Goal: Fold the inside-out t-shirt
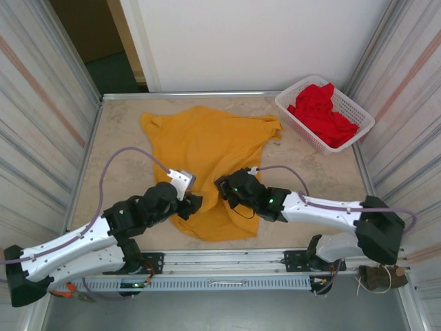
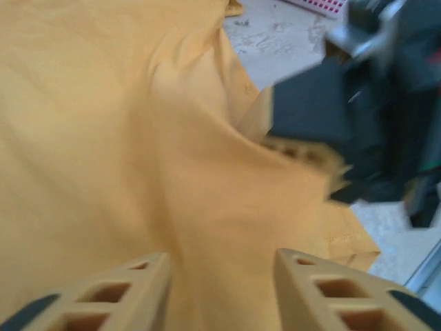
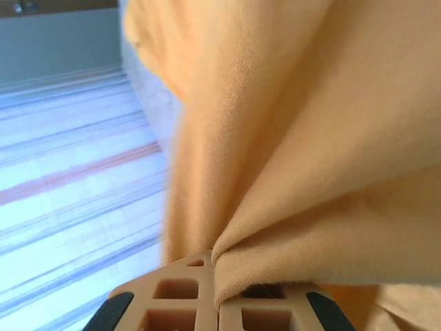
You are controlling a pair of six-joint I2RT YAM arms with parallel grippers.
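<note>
The mustard-yellow inside-out t-shirt [image 1: 207, 145] lies spread out across the middle of the table, plain side up, with no print visible. My right gripper [image 1: 224, 187] is at its near middle part and is shut on a pinched fold of the yellow fabric [image 3: 289, 207]; the cloth rises from between its fingertips [image 3: 186, 276]. My left gripper [image 1: 193, 204] sits just left of it over the shirt's near edge. In the left wrist view its jaws [image 2: 220, 276] stand apart with the shirt [image 2: 103, 138] spread beyond them and nothing pinched between them. The right gripper's dark body [image 2: 358, 110] is close ahead.
A white basket [image 1: 284, 103] holding a red garment [image 1: 322, 114] stands at the back right corner. Striped walls [image 1: 41, 103] close in both sides. Bare marbled table [image 1: 117, 138] lies left of the shirt, and a metal rail [image 1: 227, 258] runs along the near edge.
</note>
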